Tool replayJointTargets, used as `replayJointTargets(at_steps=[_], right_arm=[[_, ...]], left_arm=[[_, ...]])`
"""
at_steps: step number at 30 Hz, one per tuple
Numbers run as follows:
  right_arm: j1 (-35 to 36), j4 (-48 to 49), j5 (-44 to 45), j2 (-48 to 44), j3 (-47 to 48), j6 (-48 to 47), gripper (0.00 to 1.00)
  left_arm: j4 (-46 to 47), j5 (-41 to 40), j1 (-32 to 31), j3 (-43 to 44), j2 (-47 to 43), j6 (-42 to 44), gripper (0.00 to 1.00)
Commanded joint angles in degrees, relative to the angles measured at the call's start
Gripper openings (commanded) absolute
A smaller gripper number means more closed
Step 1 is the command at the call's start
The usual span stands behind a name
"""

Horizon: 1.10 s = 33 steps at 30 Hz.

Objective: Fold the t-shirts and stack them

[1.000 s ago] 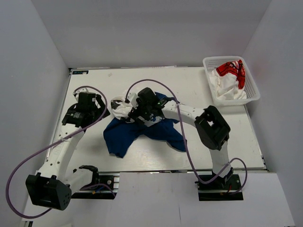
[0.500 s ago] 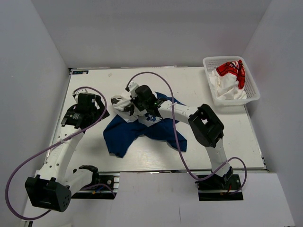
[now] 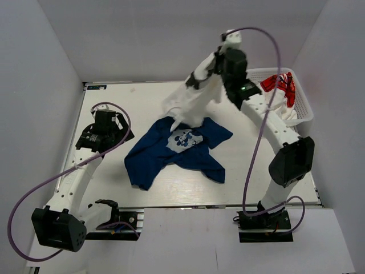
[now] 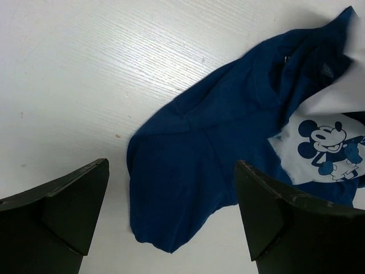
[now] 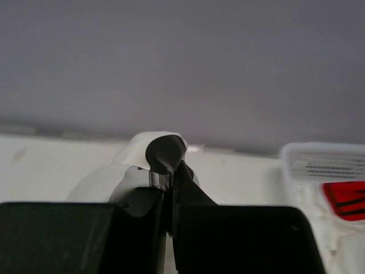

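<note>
A navy t-shirt with a pale mouse print lies crumpled on the table's middle. My right gripper is raised high over the back of the table, shut on a white t-shirt. That shirt hangs down, its lower tip just above the navy shirt's collar. In the right wrist view a fold of the white t-shirt is pinched between the closed right gripper. My left gripper hovers open just left of the navy t-shirt, with nothing between its fingers.
A white lattice basket stands at the back right corner and holds another white shirt with a red graphic. Grey walls close in the table on three sides. The right arm's purple cable arcs overhead.
My right gripper has shut on the white t-shirt and carried it up and toward the back right, off the navy shirt and its now uncovered print. The left arm has barely moved.
</note>
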Motion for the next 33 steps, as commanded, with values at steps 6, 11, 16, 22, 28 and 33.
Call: replayJointTargets(at_steps=[6,11,16,22,28,33], right_arm=[[-16.26,-3.78,4.26,-2.73,16.21,-3.56,0.0],[-25.13,-7.84,3.56,2.62,28.79,-4.18,0.0],[-30.6,-7.85,0.31,3.51,30.65,-3.48,0.0],[-36.67,-10.75,-5.23,2.81,21.46,1.26,0.0],[-38.69,-9.87,-7.08,1.49,5.88,6.27,0.0],[-39.4,-11.89,-7.52,4.12,-5.2,11.9,0.0]], left_arm=[[3.5,2.78,0.13,0.6,2.66,0.85,1.0],[4.12,2.78,0.13,1.21,3.89,0.85,1.0],[4.12,2.78,0.13,1.74,4.42,0.85,1.0],[5.26,3.39,0.13,2.26,6.88,0.32,1.0],[4.74,3.92,0.13,2.79,7.41,0.32,1.0],[4.12,3.92,0.13,2.79,7.41,0.32,1.0]])
